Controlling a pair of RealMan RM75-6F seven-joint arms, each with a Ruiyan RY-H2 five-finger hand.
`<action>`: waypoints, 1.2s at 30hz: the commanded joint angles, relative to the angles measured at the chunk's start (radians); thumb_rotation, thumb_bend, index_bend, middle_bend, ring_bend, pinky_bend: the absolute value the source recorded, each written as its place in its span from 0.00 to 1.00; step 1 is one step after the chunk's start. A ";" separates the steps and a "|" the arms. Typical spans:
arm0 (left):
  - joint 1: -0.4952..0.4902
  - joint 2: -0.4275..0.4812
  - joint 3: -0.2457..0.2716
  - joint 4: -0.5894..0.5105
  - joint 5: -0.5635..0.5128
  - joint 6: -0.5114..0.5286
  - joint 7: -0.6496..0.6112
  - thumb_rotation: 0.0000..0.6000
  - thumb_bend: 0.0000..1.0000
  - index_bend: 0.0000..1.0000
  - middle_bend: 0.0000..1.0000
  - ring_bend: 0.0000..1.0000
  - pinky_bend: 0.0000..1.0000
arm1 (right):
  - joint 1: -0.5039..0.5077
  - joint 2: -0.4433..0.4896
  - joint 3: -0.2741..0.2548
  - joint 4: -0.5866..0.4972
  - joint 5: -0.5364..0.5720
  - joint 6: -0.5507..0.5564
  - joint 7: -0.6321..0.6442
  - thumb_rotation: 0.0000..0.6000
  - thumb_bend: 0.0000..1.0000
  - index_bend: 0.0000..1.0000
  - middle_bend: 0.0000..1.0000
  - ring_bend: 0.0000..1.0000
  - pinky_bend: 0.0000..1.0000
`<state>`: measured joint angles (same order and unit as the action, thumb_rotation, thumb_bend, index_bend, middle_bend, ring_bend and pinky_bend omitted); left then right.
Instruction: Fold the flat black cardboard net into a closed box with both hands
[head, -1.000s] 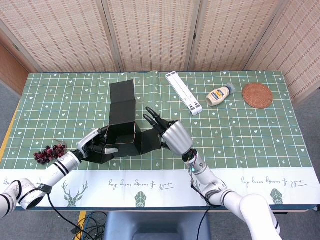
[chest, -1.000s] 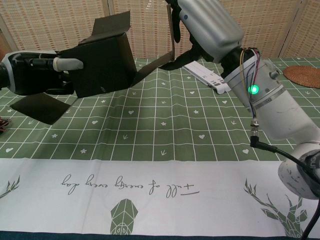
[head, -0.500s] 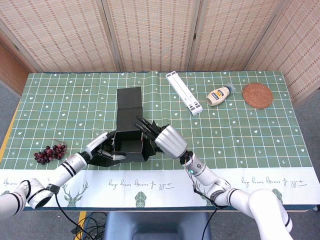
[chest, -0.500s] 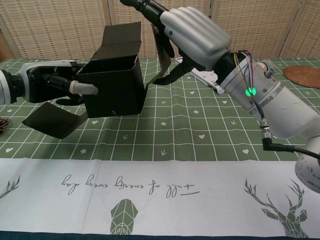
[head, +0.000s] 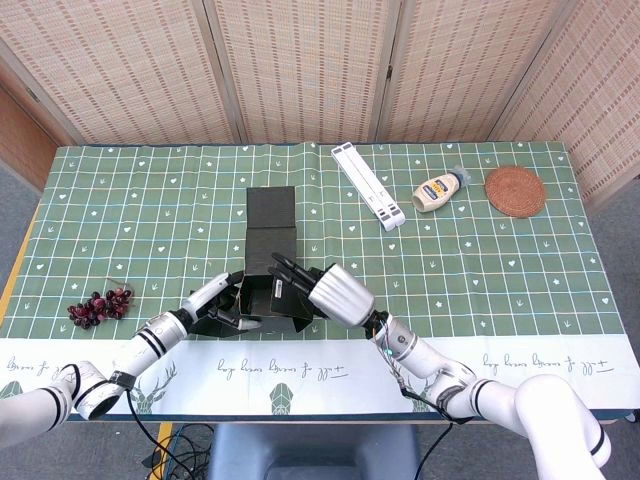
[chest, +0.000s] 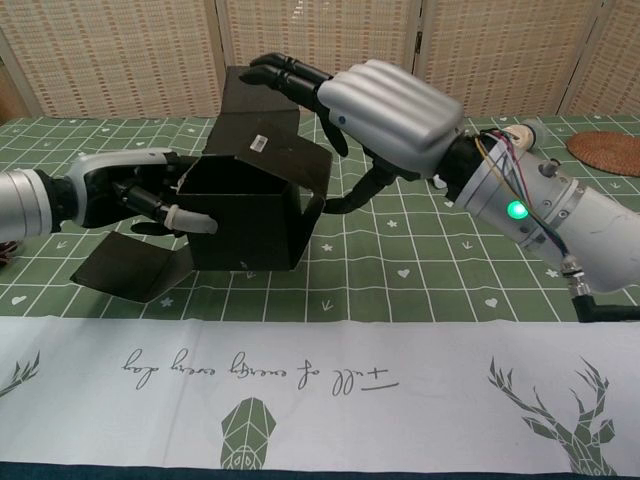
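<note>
Since a second ago, both hands have lowered the half-formed black cardboard box toward the green patterned bench, and my right hand has tipped its side flap inward. From the head camera, my left hand grips the box's left wall, fingers clamped on it. From the chest camera, my right thumb presses on the flap; if I push too hard, the wall could buckle or slip from my left hand's grip.
</note>
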<state>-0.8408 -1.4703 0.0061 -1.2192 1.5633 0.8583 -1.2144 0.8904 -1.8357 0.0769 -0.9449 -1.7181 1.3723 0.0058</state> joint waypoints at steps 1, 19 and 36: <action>0.001 -0.008 0.002 0.004 -0.002 -0.001 0.005 1.00 0.12 0.24 0.25 0.66 0.93 | -0.006 0.003 -0.005 -0.005 -0.003 -0.005 -0.013 1.00 0.00 0.00 0.00 0.63 0.99; 0.006 -0.068 0.014 0.054 0.008 0.008 0.134 1.00 0.12 0.24 0.25 0.65 0.93 | 0.017 -0.053 -0.049 0.114 -0.066 -0.018 0.030 1.00 0.07 0.00 0.13 0.69 0.99; -0.011 -0.129 0.041 0.123 0.027 -0.020 0.218 1.00 0.12 0.20 0.25 0.64 0.93 | 0.037 -0.085 -0.121 0.206 -0.109 -0.083 0.071 1.00 0.17 0.16 0.25 0.73 0.99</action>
<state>-0.8517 -1.5992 0.0469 -1.0965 1.5899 0.8386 -0.9968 0.9267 -1.9206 -0.0425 -0.7396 -1.8264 1.2910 0.0779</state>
